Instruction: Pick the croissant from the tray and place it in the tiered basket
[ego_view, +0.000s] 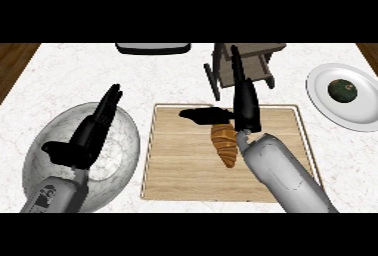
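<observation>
So closest to the robot, the right forearm (284, 175) comes up from the lower edge across the wooden tray (184, 175), and the left forearm (55, 195) sits over a big marbled bowl (122, 150) at the left of the white counter (148, 75). Left hand (81, 142) hovers above that bowl with fingers straight and pointing away, thumb out to the side, holding nothing. Moving up a bit, the croissant (224, 145) is lying on the tray, roughly mid-tray toward the far half, just beside the right wrist. Right hand (246, 107) is right over the far end of it, fingers stretched out straight toward the far side and the thumb sticking out left past the croissant's top, so it looks open and not wrapped around the pastry. Can't really tell if it's touching. Further off, beyond the tray's far edge, there's the tiered basket (258, 55), a brownish-grey frame, partly hidden by the fingers. Off to the right is a white plate (332, 107) with a dark green round thing (342, 89) on it, and at the far edge a dark flat item (153, 48) I can't identify
</observation>
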